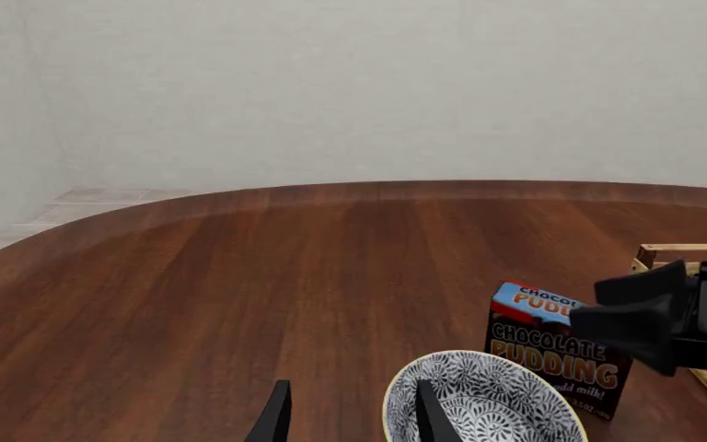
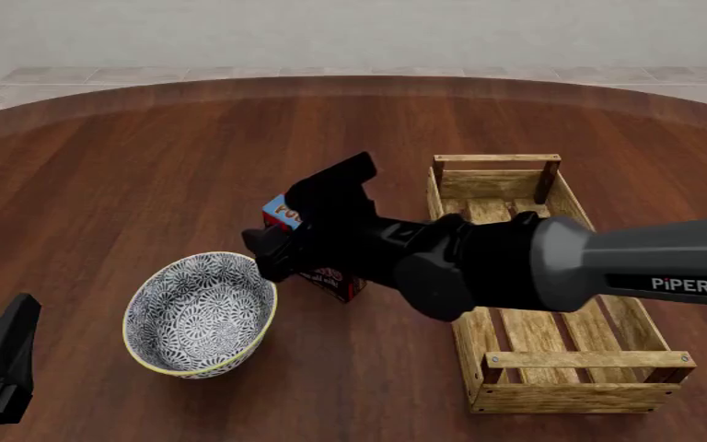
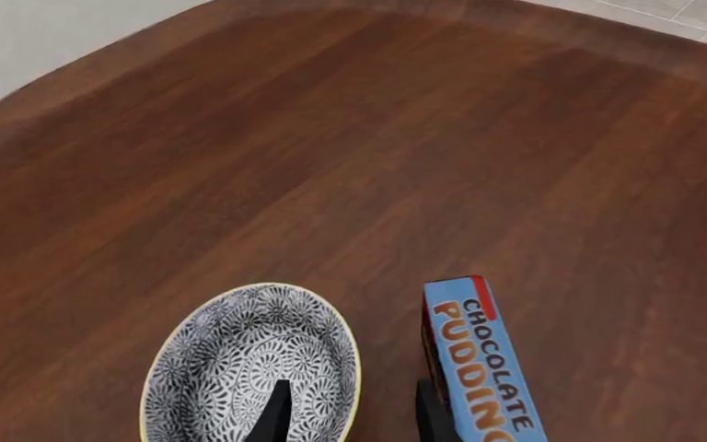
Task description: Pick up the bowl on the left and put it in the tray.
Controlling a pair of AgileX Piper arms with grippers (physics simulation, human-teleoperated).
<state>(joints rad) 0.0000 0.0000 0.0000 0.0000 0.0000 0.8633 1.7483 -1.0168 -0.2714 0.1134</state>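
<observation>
The blue-and-white patterned bowl (image 2: 194, 311) sits upright on the table, left of centre. My right gripper (image 2: 262, 258) reaches across from the right and hovers open at the bowl's right rim. In the right wrist view the bowl (image 3: 225, 364) has one finger (image 3: 277, 412) over its inside and the other finger (image 3: 434, 416) outside, beside the pudding box. The slatted wooden tray (image 2: 515, 348) lies to the right, partly hidden by the right arm. My left gripper (image 2: 1, 364) stands open at the near left, apart from the bowl (image 1: 501, 405).
A blue-and-brown chocolate pudding box (image 2: 283, 214) stands just right of the bowl, close to the right gripper's outer finger, also seen as the box (image 3: 482, 368). The table's curved far edge (image 2: 353, 78) meets a pale floor.
</observation>
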